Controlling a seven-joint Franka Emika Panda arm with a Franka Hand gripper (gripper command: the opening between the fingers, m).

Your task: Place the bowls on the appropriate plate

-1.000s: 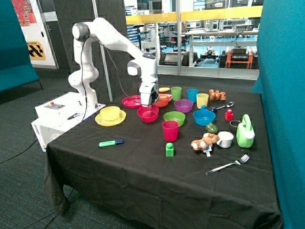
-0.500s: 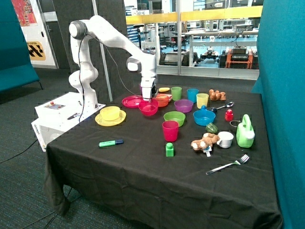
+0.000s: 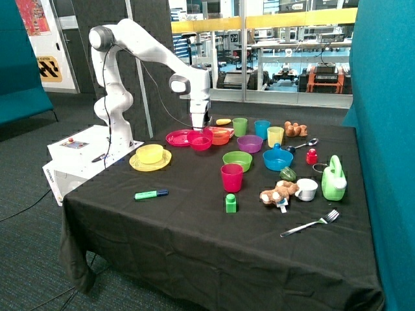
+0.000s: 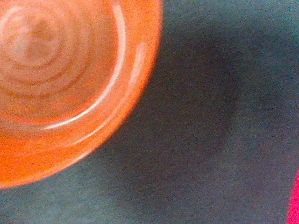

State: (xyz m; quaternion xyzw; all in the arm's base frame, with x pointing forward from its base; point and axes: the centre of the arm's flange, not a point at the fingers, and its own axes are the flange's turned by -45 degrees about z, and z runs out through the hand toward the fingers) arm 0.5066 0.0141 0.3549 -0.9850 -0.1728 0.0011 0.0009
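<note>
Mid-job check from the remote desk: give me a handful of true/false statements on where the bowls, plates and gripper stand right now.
1. The yellow bowl sits on the yellow plate. True.
2. The pink-red bowl rests beside the green bowl. False: it is at the gripper, at the edge of the pink plate; the green bowl is apart from it.
3. The pink-red cup stands upright on the black cloth, off any plate. True.
4. The green marker lies on the yellow plate. False: it lies on the cloth nearer the table's front edge.
5. An orange dish is close under the wrist camera. True.
</note>
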